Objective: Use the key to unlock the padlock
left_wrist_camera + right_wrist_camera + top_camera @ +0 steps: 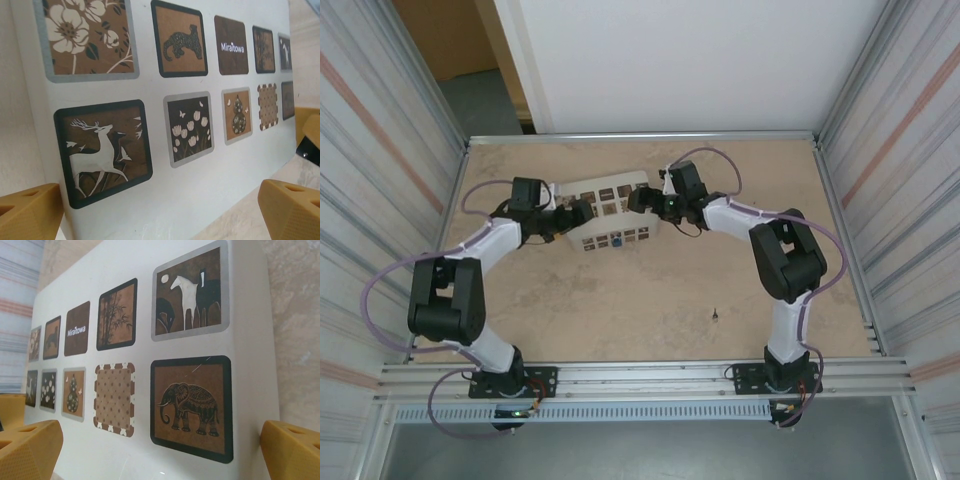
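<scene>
A tiny blue padlock shows at the near side of the white box. The key is a small speck lying alone on the table, well to the right and nearer the arms. My left gripper stands open at the box's left end and my right gripper stands open at its right end. In the left wrist view the tan fingers flank the box's picture face. The right wrist view has its tan fingers on either side of the elephant square. Neither holds anything.
The tan table is walled by striped curtains left and right and a white wall behind. An aluminium rail with the arm bases runs along the near edge. The right arm's elbow rises over the right half.
</scene>
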You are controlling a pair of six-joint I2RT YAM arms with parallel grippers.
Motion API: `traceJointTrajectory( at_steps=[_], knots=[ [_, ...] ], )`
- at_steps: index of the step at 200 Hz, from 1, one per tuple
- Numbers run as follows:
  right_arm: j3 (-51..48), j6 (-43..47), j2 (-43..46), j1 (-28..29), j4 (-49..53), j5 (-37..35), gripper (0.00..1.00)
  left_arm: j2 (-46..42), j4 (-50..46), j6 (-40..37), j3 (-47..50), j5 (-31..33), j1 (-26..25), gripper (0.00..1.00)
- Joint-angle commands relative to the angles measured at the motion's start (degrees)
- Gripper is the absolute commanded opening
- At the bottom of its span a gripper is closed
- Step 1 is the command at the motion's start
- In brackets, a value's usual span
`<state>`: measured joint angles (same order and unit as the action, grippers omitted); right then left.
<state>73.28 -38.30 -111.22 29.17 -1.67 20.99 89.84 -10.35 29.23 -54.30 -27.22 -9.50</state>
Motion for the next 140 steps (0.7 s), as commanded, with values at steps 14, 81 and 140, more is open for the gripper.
traceJointTrajectory(
  at_steps=[14, 81, 140],
  knots=[
    [-2.61, 1.56, 4.59, 2.18, 0.87, 3.14, 0.99, -4.89, -0.89, 0.56, 4.03, -2.12, -4.57, 0.99],
    [-6.52, 2.18, 7.66, 2.95, 1.41, 1.17, 0.99, -11.60, -0.81, 3.52, 10.16, 1.66, -10.19, 0.99],
    [-6.67, 3.12, 8.80, 2.87, 4.13, -4.23, 0.99, -14.39, -1.01, 5.64, 12.07, 5.69, -11.14, 0.99]
  ],
)
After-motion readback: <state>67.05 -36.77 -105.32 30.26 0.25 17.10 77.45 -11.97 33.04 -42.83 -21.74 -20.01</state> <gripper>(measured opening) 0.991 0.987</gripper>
